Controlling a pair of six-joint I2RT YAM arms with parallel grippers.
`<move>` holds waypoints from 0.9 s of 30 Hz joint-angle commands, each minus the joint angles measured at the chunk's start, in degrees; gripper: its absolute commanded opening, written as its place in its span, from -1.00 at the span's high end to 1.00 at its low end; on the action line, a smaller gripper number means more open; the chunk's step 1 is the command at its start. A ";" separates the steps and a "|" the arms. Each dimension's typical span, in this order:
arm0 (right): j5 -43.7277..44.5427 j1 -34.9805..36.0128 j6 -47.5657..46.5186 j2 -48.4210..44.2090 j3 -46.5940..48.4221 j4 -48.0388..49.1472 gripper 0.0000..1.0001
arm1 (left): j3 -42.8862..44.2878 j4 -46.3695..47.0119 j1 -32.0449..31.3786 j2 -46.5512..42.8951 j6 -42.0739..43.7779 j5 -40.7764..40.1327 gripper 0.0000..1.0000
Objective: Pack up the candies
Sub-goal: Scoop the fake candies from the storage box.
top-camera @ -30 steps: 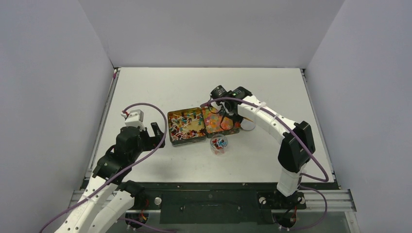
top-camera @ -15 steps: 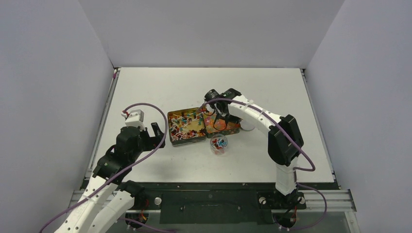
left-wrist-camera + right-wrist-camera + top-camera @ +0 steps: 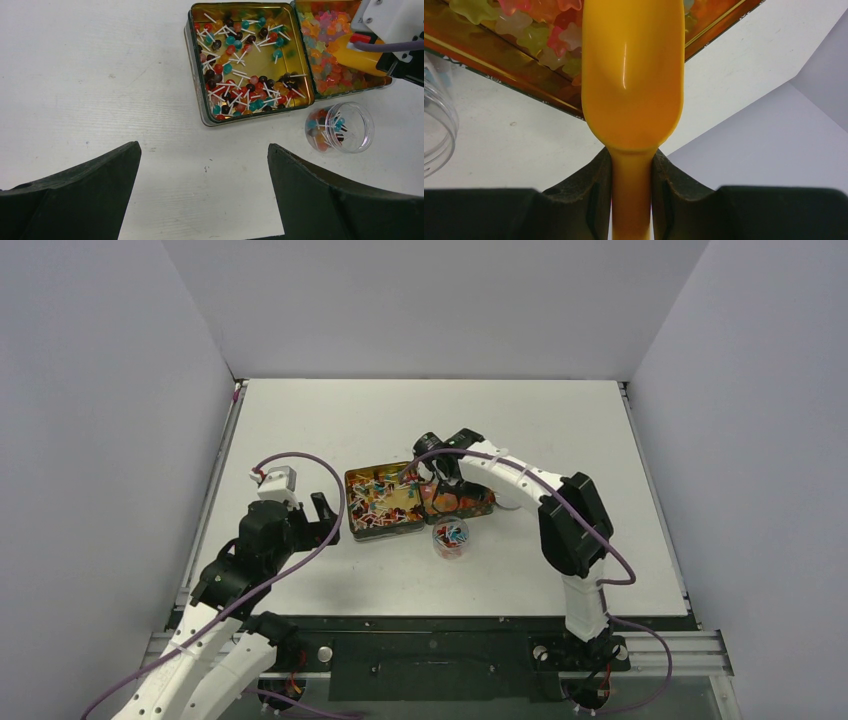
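Right tool (image 3: 631,167) grips orange scoop (image 3: 631,75) handle, bowl over candies (image 3: 325,65) in upper-right tin (image 3: 306,75). Left tool (image 3: 204,150) gapes open, bottom of frame.

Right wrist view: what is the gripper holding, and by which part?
The right gripper clamps the orange scoop by its handle, just behind the bowl.

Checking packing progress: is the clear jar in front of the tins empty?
No, the clear jar holds several lollipops with white sticks, piled toward its left side.
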 commanded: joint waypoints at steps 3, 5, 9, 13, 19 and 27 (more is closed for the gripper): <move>3.73 0.37 -1.28 0.16 -1.14 0.69 1.00 | 0.03 2.48 -0.11 -0.40 0.81 -0.54 -0.93; 3.01 0.74 -1.47 0.23 -1.31 0.96 1.00 | 0.02 2.52 -0.11 -0.31 0.78 -0.54 -0.93; 0.91 1.48 -2.03 0.65 -0.89 1.21 1.00 | 0.04 2.47 -0.11 -0.15 0.77 -0.50 -0.93; -1.28 2.69 -2.94 1.49 -0.28 1.32 1.00 | 0.02 2.52 -0.11 -0.14 0.81 -0.61 -0.93; -3.62 3.92 -3.62 3.47 0.25 1.35 1.00 | 0.05 2.41 -0.11 -0.24 0.78 -0.88 -0.93; -6.90 4.99 -2.58 6.31 1.29 3.39 1.00 | 0.05 2.40 -0.11 -0.08 0.70 -1.06 -0.93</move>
